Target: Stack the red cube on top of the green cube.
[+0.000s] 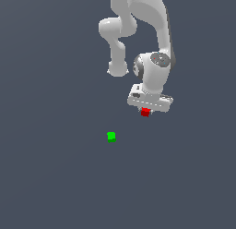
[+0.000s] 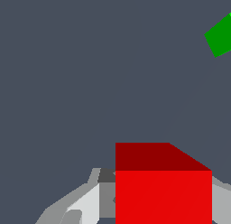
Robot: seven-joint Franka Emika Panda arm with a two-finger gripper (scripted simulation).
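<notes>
The red cube (image 1: 145,112) sits between the fingers of my white gripper (image 1: 146,111), which is shut on it; in the wrist view the red cube (image 2: 163,187) fills the space between the grey fingers (image 2: 85,203). The green cube (image 1: 111,136) rests on the dark grey floor, towards the exterior view's left of and lower in that picture than the gripper, well apart from it. It shows at the edge of the wrist view (image 2: 221,35). I cannot tell how high the red cube is off the floor.
The white arm (image 1: 138,25) comes down from the top of the exterior view. The floor (image 1: 55,177) is a plain dark grey surface with no other objects in view.
</notes>
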